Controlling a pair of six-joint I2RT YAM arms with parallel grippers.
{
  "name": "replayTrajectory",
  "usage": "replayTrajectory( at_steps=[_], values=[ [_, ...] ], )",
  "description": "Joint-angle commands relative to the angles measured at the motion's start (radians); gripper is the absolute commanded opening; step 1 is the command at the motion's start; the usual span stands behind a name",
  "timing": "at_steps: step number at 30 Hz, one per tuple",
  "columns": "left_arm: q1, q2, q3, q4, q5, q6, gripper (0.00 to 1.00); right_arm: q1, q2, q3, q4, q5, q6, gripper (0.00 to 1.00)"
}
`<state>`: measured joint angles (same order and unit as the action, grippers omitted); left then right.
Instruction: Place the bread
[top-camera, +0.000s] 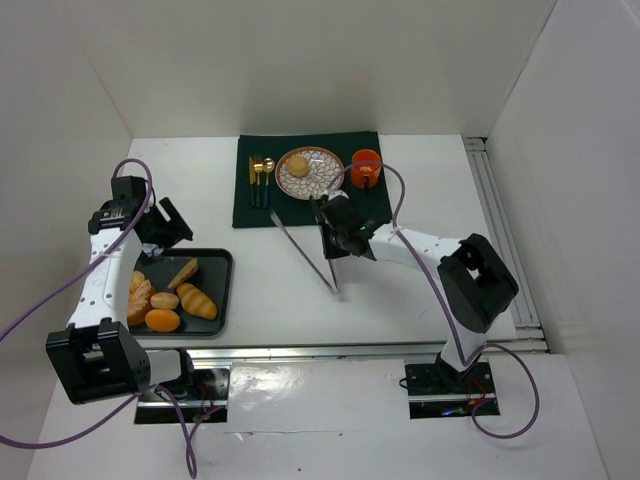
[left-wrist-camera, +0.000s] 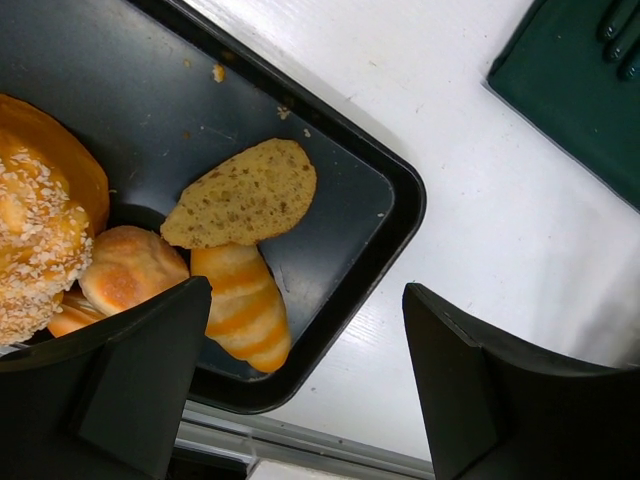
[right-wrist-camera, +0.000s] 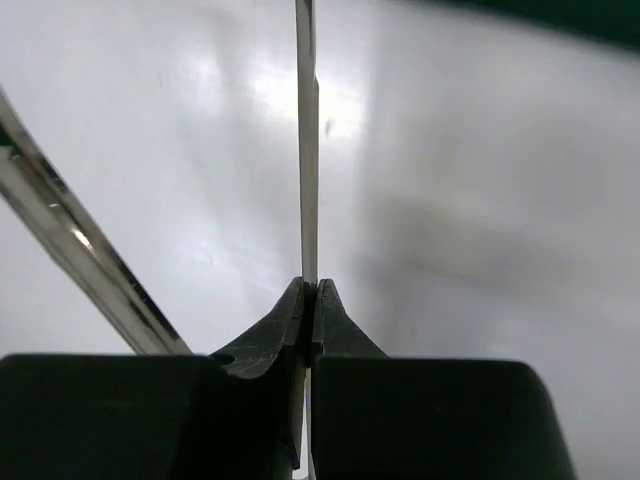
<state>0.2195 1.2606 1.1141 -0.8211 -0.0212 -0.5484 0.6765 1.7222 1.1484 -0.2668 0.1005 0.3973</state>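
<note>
Bread (top-camera: 298, 165): resting on patterned plate (top-camera: 326, 186), just beyond right hand (right-wrist-camera: 310, 292); placement appears done.
Right hand: pinched tight on one arm of metal tongs (top-camera: 300, 248); releasing them likely remains.
Left hand (left-wrist-camera: 305, 350): spread wide, empty.

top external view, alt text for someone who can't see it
The right gripper is shut on one arm of metal tongs. The bread sits on a patterned plate beyond; the left gripper is open by a black tray of pastries.
</note>
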Motion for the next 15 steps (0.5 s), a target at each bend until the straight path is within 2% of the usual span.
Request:
replayTrajectory(
  at_steps=[1, 2, 4, 5, 7, 8, 12, 15],
  values=[
    [0.006, -0.029, 0.0, 0.022, 0.05, 0.027, 0.91, 0.049, -0.038, -0.053, -0.025, -0.004, 0.041, 0.01],
    [0.006, -0.029, 0.0, 0.022, 0.05, 0.027, 0.91, 0.049, -0.038, -0.053, -0.025, 0.005, 0.041, 0.03],
    [0.006, -0.029, 0.0, 0.022, 0.05, 0.036, 0.92, 0.077, -0.029, -0.03, -0.064, 0.034, 0.051, 0.3],
    [0.006, -0.029, 0.0, 0.022, 0.05, 0.036, 0.92, 0.077, -0.029, -0.016, -0.075, 0.05, 0.051, 0.53],
    [0.006, -0.029, 0.0, 0.022, 0.05, 0.036, 0.92, 0.086, -0.055, 0.016, -0.104, 0.086, 0.051, 0.93],
    [0.006, -0.029, 0.01, 0.022, 0.061, 0.045, 0.92, 0.086, -0.068, 0.051, -0.135, 0.149, 0.063, 1.0],
    [0.006, -0.05, 0.021, 0.022, 0.15, 0.057, 0.93, 0.077, -0.15, 0.097, -0.169, 0.333, 0.103, 1.0],
    [0.006, -0.059, 0.021, 0.031, 0.187, 0.057, 0.93, 0.052, -0.237, 0.071, -0.187, 0.468, 0.135, 1.0]
  ],
)
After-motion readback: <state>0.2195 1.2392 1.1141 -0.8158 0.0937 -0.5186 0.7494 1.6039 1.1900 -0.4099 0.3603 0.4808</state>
